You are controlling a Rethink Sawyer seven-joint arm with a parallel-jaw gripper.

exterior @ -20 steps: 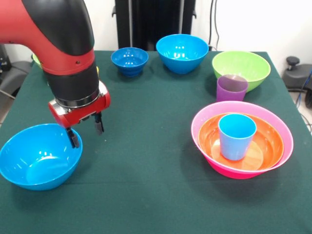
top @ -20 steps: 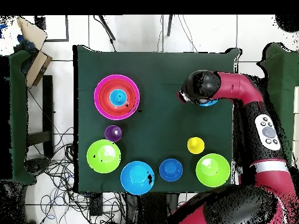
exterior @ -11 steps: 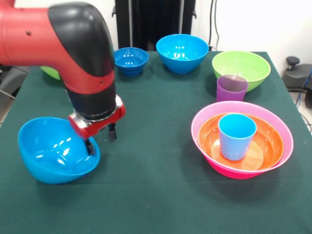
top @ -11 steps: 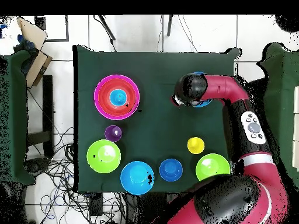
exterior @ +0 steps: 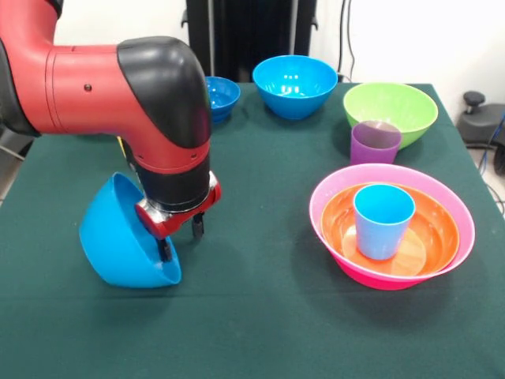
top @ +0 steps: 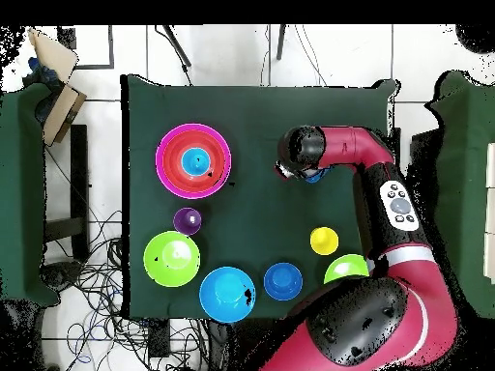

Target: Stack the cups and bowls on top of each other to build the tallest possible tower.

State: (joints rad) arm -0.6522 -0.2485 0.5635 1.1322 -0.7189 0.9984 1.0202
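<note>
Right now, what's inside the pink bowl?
The orange bowl is nested in the pink bowl, and the light blue cup stands upright inside it. The pink bowl's floor is covered.

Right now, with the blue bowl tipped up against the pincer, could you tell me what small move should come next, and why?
Probably closing the pincer. The pincer is open against the rim of the blue bowl, which is tilted steeply with its lower edge seemingly on the green table. Gripping it should give a firm hold before carrying it toward the pink bowl, which already holds the orange bowl and light blue cup.
</note>
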